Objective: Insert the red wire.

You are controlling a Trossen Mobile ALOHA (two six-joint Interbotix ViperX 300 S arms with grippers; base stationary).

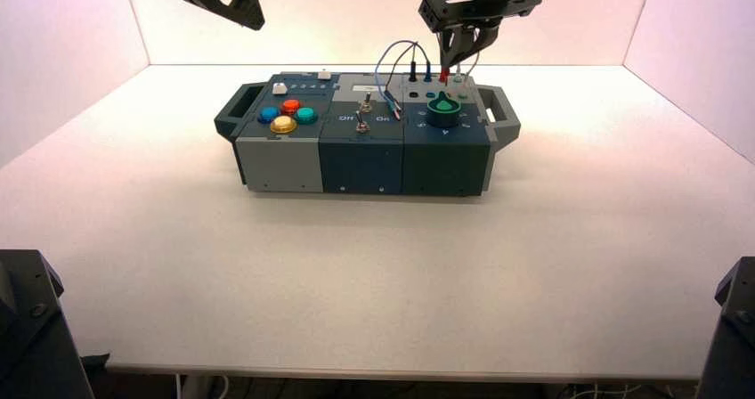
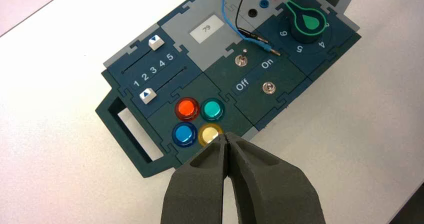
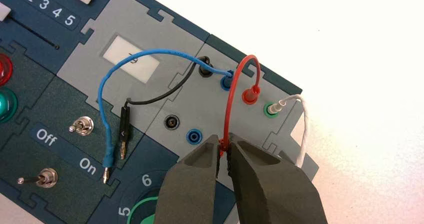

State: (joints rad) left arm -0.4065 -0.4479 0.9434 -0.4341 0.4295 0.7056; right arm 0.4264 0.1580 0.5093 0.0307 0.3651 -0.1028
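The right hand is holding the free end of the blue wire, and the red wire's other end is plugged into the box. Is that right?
Not quite: the right wrist view shows the right hand holding the free end of the red wire, whose other end is plugged in.

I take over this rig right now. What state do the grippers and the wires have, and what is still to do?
Left gripper: idle, shut, off the box's left side.
Right gripper: over the box's right side, shut on the red wire near its free end.
Done: one red end sits in the far red socket.
Left: seat the gripped end, likely in the near red socket; whether it is in, the gripper hides.
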